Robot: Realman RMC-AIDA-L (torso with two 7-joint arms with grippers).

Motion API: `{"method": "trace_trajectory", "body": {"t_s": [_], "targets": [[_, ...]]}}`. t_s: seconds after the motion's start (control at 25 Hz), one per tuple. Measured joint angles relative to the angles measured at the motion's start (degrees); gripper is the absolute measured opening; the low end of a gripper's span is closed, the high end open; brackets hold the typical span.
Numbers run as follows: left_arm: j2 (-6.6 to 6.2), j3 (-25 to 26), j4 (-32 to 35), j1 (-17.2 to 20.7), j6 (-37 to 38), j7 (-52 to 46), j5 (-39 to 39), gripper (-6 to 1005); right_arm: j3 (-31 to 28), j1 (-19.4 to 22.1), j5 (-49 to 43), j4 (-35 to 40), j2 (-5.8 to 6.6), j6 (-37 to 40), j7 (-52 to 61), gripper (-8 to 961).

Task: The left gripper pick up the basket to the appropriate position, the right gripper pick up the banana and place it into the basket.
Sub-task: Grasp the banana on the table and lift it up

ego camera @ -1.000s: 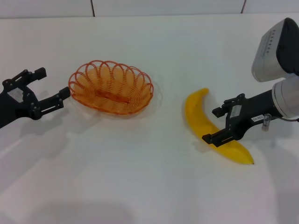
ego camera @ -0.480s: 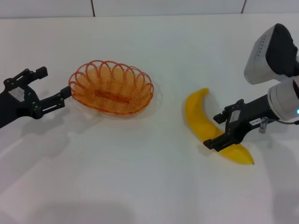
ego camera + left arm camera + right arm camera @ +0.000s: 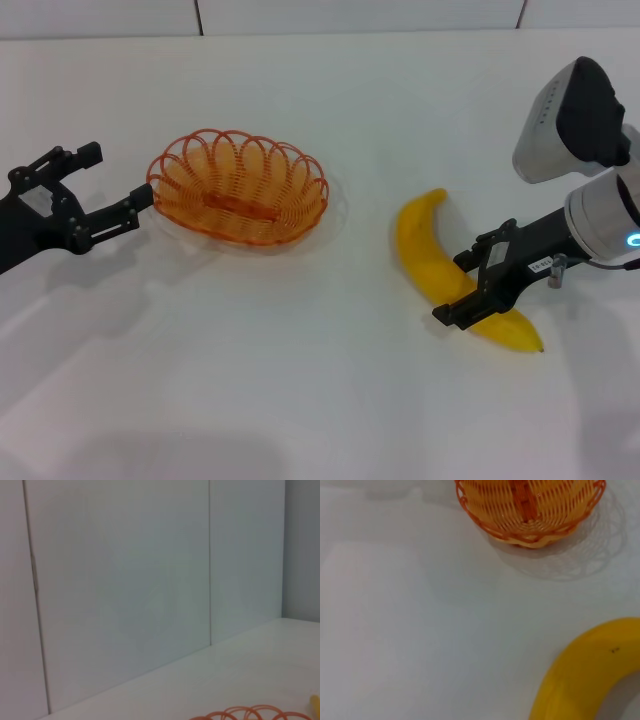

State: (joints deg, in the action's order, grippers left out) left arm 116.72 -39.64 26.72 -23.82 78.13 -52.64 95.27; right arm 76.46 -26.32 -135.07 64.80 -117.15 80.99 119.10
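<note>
My right tool (image 3: 474,285) is closing in, still spread, straddling the smooth yellow curved banana (image 3: 430,262); my left tool (image 3: 92,190) is waiting, spread, beside the orange wire basket (image 3: 238,186).

A plain white table (image 3: 300,400) carries everything. The orange wire basket (image 3: 238,186) rests on it toward the left. The yellow banana (image 3: 440,270) lies flat on it, well apart on the right.

Left pincer (image 3: 92,187) black, pale grey patch; right pincer (image 3: 468,284) black, white label, silver-white wrist
</note>
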Motion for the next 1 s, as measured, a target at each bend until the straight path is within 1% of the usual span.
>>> {"method": "trace_trajectory", "body": {"t_s": [0.32, 0.52, 0.76, 1.0], "targets": [[0.00, 0.0, 0.0, 0.0, 0.0, 0.0, 0.0, 883, -0.5, -0.1, 0.0, -0.3, 0.06, 0.0, 0.4, 850], [0.00, 0.0, 0.0, 0.0, 0.0, 0.0, 0.0, 883, -0.6, -0.2, 0.0, -0.9, 0.18, 0.2, 0.5, 637], [0.00, 0.0, 0.0, 0.3, 0.1, 0.0, 0.0, 883, -0.6, -0.2, 0.2, 0.0, 0.17, 0.5, 0.5, 491], [-0.03, 0.0, 0.0, 0.6, 0.1, 0.0, -0.1, 883, -0.8, 0.7, 0.7, 4.0, 0.16, 0.9, 0.5, 495]]}}
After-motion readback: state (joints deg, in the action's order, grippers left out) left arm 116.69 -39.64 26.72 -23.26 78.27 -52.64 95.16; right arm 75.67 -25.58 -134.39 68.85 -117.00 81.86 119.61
